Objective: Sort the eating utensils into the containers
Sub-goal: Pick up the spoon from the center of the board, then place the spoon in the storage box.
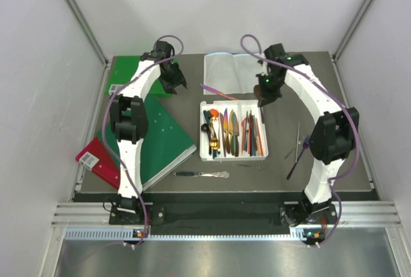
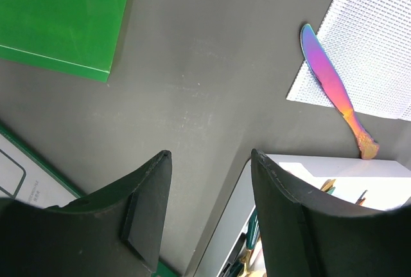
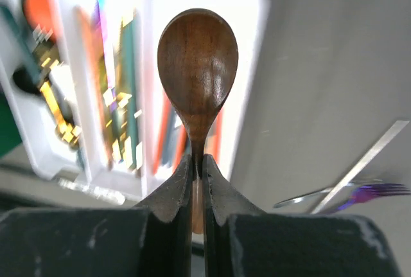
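**Right pincer clamped on wooden spoon at the tray's upper right corner**

- Left pincer (image 2: 210,158): jaws apart and empty, over bare desk (image 1: 282,171) beside the green books (image 1: 154,132).
- Iridescent knife (image 2: 334,90): loose above the tray and lying diagonal. Its blade tip was just past the edge of a white mesh sheet (image 2: 379,39) and its handle end just beside the tray's top rim. The left arm was the nearer one.
- Tray (image 1: 234,158): centre of the top view, compartments running up-down in the frame. The leftmost slot looked like the spoon slot.
- Silver knife (image 1: 204,174): loose below the tray, lying across the frame.
- Right pincer (image 3: 198,159): shut tight on the neck of the wooden spoon (image 3: 198,58), bowl pointing up the frame.
- Key relation: the tray lay down and left of the spoon, and the spoon's long axis was roughly parallel to the slots. My read is that the spoon needed a leftward shift, not a turn.
- Purple fork (image 3: 376,192) and a silver one: loose at lower right, near the right arm.
- Hard to make out:
  - The spoon handle was buried between the jaws.
  - The tray was blurred in the right wrist view, so I couldn't tell which slot sat under the bowl.
  - The tray corner in the left wrist view was cut off by a finger.
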Action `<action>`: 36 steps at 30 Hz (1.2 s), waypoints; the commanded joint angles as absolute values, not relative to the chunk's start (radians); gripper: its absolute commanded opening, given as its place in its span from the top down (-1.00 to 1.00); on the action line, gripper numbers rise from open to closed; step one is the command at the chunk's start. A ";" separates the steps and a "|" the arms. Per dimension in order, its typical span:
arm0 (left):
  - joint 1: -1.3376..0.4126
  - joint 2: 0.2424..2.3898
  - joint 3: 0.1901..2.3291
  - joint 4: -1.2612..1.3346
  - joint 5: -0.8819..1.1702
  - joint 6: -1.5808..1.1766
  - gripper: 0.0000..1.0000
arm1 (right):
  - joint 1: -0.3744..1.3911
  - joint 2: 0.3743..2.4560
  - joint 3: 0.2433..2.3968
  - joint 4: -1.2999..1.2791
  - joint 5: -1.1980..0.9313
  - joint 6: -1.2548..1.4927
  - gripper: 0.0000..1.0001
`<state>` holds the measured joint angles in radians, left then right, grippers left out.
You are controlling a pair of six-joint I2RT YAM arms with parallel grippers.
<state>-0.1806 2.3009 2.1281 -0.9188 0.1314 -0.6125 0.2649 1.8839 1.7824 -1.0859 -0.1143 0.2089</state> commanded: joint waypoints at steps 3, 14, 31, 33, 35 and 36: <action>-0.187 2.307 2.149 -0.897 0.140 -0.615 -0.15 | 0.411 1.919 1.753 -1.152 -0.219 0.189 1.00; -0.187 2.253 2.066 -0.885 0.121 -0.606 -0.14 | 0.541 2.026 1.853 -1.137 -0.219 0.155 1.00; -0.186 2.209 2.034 -0.922 0.017 -0.618 -0.14 | 0.637 2.269 2.095 -1.135 -0.273 0.300 1.00; -0.186 2.206 2.036 -0.920 0.011 -0.615 -0.14 | 0.635 2.307 2.129 -1.147 -0.281 0.311 1.00; -0.186 2.204 2.037 -0.925 0.009 -0.614 -0.14 | 0.632 2.333 2.154 -1.151 -0.298 0.325 1.00; -0.184 2.204 2.039 -0.925 0.009 -0.614 -0.14 | 0.630 2.339 2.166 -1.150 -0.304 0.328 1.00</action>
<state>-0.1848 2.2749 2.0396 -0.9119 0.0353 -0.6159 0.6384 2.3035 2.0914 -1.1385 -0.2722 0.2829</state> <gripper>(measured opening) 0.569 0.029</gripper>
